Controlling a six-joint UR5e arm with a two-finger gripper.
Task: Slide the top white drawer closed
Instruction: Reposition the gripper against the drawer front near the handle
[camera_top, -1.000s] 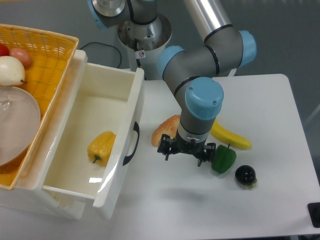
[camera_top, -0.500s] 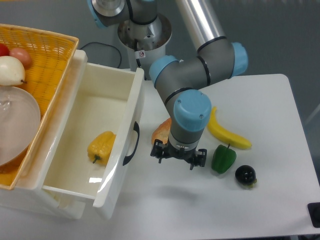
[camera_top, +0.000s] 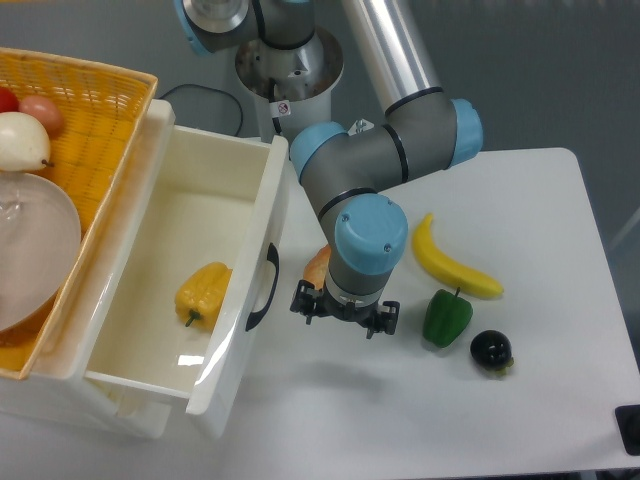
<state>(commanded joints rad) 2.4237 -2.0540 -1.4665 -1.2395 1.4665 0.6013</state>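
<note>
White surface (camera_top: 520, 390) standing against grey floor, top white drawer (camera_top: 190, 290) sitting pulled out at its left edge, yellow pepper (camera_top: 203, 292) lying inside, hand (camera_top: 344, 312) hanging open and empty just right of the drawer handle (camera_top: 262, 287), banana (camera_top: 452, 266), green pepper (camera_top: 446, 317) lying further right

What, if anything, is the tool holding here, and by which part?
Nothing. The tool hangs open and empty above the table, beside the top white drawer's black handle.

small sticker on robot base (camera_top: 283, 108), print unreadable

One open white drawer (camera_top: 215, 200), two peppers (camera_top: 203, 292), one banana (camera_top: 452, 264), one basket (camera_top: 85, 110)
</note>
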